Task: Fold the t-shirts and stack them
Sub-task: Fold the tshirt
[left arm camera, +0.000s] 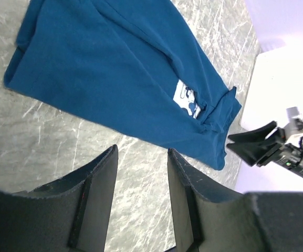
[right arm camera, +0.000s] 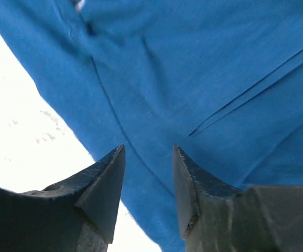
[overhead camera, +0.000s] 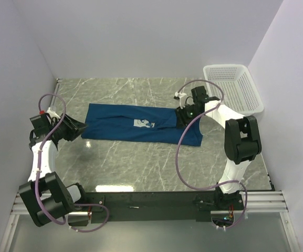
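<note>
The blue t-shirt [overhead camera: 135, 123] lies in a long band on the table [overhead camera: 140, 168], half-folded I judge, my left fingers [left arm camera: 96, 191] off its left end and right fingers [right arm camera: 101, 194] over its right end both parted and empty, so next I must pinch the ends; the white basket [overhead camera: 223, 66] looks empty.

A grey counter [overhead camera: 140, 168] veined like marble lies between plain white walls [overhead camera: 151, 37] on three sides. In its far right corner stands a white plastic mesh basket [overhead camera: 246, 89], close against the right wall. Along the near edge a black mounting plate [overhead camera: 156, 202] lies across silver rails [overhead camera: 269, 202].
</note>
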`<state>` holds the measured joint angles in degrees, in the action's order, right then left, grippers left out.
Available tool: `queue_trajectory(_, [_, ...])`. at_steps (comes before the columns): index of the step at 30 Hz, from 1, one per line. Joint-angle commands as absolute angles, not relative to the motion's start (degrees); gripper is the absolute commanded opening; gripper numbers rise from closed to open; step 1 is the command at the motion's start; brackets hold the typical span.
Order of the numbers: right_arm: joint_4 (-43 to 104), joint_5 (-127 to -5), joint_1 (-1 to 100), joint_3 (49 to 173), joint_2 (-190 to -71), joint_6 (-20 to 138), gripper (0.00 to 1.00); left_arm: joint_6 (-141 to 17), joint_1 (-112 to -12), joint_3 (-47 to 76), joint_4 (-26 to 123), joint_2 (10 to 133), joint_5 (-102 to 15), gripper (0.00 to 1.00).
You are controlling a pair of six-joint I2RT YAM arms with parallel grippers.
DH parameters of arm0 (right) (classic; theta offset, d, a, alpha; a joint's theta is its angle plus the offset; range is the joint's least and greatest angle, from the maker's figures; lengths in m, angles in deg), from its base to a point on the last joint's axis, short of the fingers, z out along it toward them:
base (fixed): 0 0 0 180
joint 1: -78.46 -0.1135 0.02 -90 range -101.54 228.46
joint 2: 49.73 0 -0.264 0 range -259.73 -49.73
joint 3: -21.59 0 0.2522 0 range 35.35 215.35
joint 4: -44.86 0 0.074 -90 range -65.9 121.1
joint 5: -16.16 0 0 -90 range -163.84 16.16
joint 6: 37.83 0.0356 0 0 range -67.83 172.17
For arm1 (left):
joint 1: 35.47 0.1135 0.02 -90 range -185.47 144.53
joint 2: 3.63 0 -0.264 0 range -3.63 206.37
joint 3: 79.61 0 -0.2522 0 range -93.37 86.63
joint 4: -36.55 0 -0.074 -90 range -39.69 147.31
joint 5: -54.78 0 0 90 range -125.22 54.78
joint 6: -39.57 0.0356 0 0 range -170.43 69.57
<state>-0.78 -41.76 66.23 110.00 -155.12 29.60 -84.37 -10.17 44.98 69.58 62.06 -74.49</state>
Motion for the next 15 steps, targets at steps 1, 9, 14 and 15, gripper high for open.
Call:
queue_trajectory(1, [0.34, -42.89, 65.28, 110.15, -154.05, 31.08, 0.49, -83.92, -9.89, 45.14, 68.68, 59.48, -76.88, 0.48])
queue_trajectory(9, [0.77, -50.18, 62.90, 112.17, -156.34, 29.32, 0.50, -83.13, -9.98, 47.08, 69.29, 57.63, -76.88, 0.48])
queue_trajectory(14, [-0.80, -53.79, 60.88, 113.66, -157.31, 24.23, 0.53, -83.04, -9.98, 48.04, 69.21, 56.75, -77.32, 0.48])
queue_trajectory(15, [-1.07, -54.41, 60.62, 113.84, -157.31, 21.96, 0.53, -83.04, -9.89, 48.05, 69.21, 56.84, -77.41, 0.48])
